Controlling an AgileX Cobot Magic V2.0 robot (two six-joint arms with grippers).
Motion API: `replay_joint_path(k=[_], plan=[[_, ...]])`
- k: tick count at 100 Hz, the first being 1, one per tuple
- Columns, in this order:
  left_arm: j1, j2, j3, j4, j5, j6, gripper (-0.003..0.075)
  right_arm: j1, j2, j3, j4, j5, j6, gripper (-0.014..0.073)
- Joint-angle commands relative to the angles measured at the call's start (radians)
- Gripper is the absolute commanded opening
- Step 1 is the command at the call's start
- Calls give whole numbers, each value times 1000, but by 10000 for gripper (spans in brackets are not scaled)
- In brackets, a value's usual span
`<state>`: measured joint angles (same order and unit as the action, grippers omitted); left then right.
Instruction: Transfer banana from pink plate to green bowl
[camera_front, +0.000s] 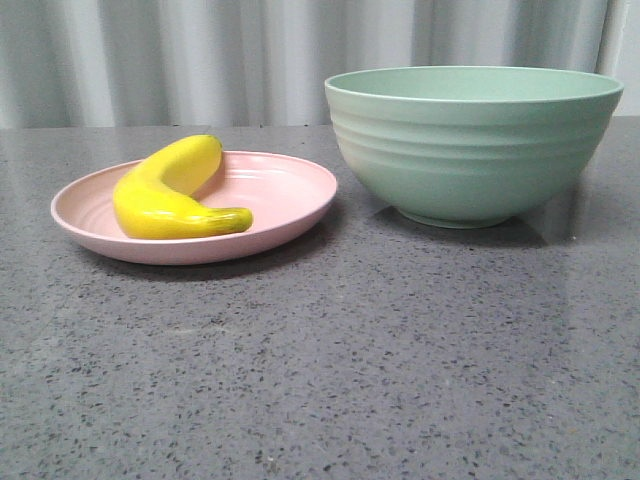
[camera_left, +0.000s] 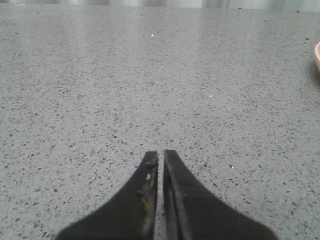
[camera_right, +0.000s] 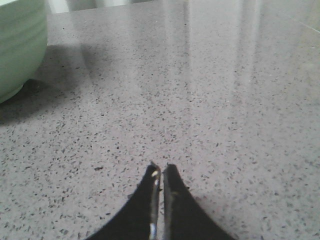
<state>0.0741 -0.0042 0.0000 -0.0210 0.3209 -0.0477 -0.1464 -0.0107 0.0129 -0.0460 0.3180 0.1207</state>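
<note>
Banana transfer has not begun, we judge: our left gripper (camera_left: 160, 155) and right gripper (camera_right: 160, 167) both have their fingers pressed together on nothing, low over bare grey table (camera_front: 400, 350). Outward, the banana (camera_front: 170, 190) lies curved inside the pink plate (camera_front: 290, 195), its green stem end toward the green bowl (camera_front: 470, 140), which stands just beside the plate, keeping the carry short.

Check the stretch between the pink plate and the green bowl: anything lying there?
Nothing. In the front view only a narrow strip of bare grey countertop, partly shadowed, separates the pink plate from the green bowl.
</note>
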Motion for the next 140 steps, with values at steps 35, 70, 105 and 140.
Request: replay_joint_path(k=[35, 70, 105, 140], plan=[[-1, -32, 28, -7, -52, 1, -19, -7, -17, 26, -4, -19, -5, -73], [-1, -32, 28, -7, -52, 1, -19, -7, -17, 26, -4, -19, -5, -73], [-1, -32, 28, 2, -85, 1, -18, -7, -17, 26, -4, -19, -5, -73], [-1, -32, 28, -37, -179, 1, -19, -7, -17, 26, -2, -137, -5, -73]])
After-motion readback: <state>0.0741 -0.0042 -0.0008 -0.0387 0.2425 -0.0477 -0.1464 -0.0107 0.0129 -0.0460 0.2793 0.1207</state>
